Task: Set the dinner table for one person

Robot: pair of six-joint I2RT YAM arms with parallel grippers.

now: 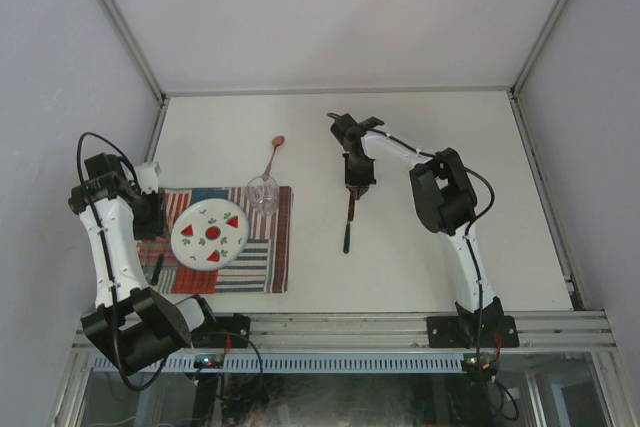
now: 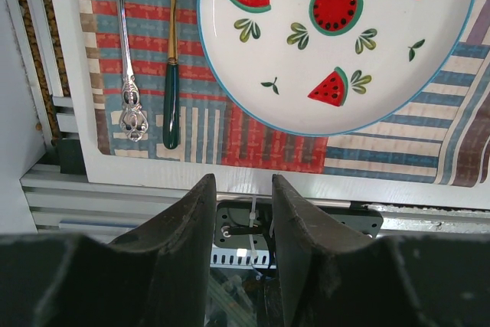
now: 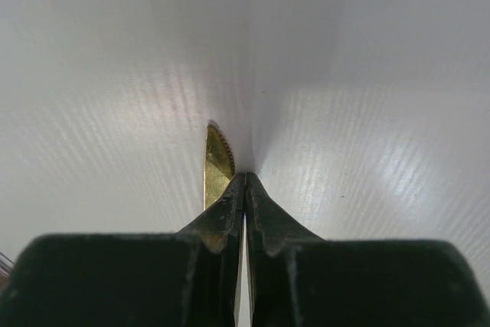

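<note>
The right gripper (image 3: pixel 245 178) hides most of the gold knife (image 3: pixel 217 162).

Bright, even room light with soft shadows throughout

From overhead the dinner table (image 1: pixel 400 267) glows pale and slightly washed out, and the arms drop only faint grey shadows on it; the picture there is a touch grainy and soft. Close above the plate (image 2: pixel 390 86) the light is flat and the colours come out crisp, while the left gripper (image 2: pixel 243 189) looms near-black and out of focus at the bottom edge. Around the right gripper (image 3: pixel 244 181) the tabletop blazes white, dim shadows fan out from the tips, the knife (image 3: pixel 217 160) glints gold, and the near fingers (image 3: pixel 222 223) are blurred
</note>
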